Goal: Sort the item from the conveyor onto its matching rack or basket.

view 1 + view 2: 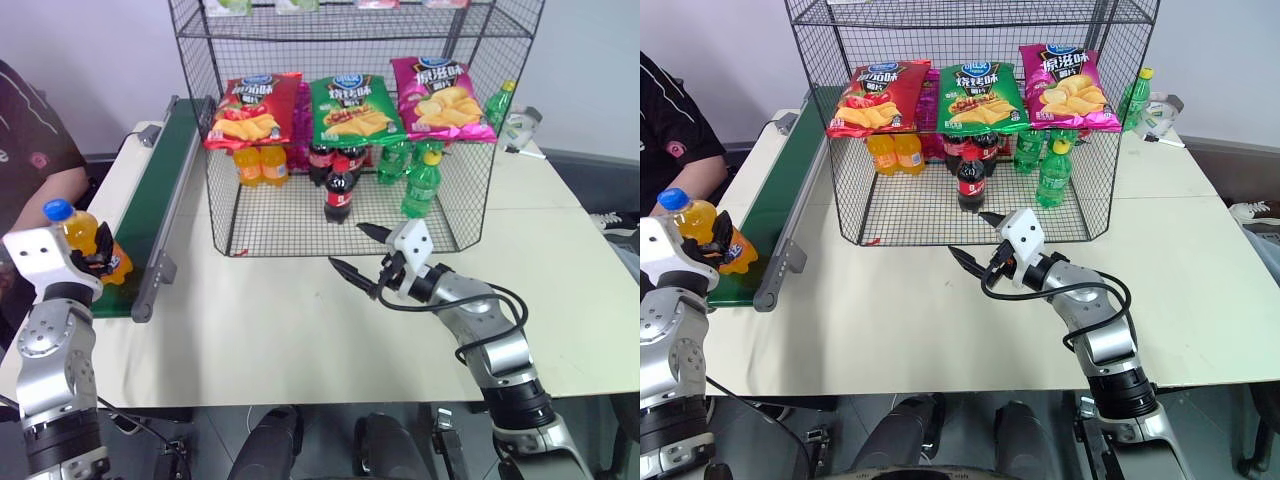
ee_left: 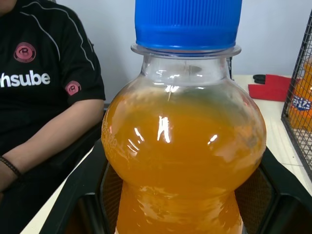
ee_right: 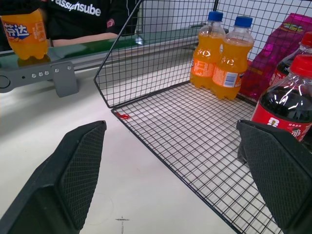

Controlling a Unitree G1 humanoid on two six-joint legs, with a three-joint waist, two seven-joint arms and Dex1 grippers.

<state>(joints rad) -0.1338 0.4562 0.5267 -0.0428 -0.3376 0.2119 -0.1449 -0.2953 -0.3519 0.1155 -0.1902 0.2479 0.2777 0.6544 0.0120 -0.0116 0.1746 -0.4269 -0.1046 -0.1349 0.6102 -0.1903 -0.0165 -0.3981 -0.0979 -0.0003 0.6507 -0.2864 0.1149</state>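
Orange soda bottle gripped in left pincer over conveyor, not yet racked; right pincer open.

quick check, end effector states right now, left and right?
Left end effector: closed on the orange soda bottle, at the near end of the conveyor.
Right end effector: open, holding nothing, in front of the rack.

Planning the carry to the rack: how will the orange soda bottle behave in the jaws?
The orange soda bottle looks nearly full, so probably heavy for its size. Its smooth, glossy, rounded plastic may slip or twist. If set down carelessly, it is tall and narrow enough to tip.
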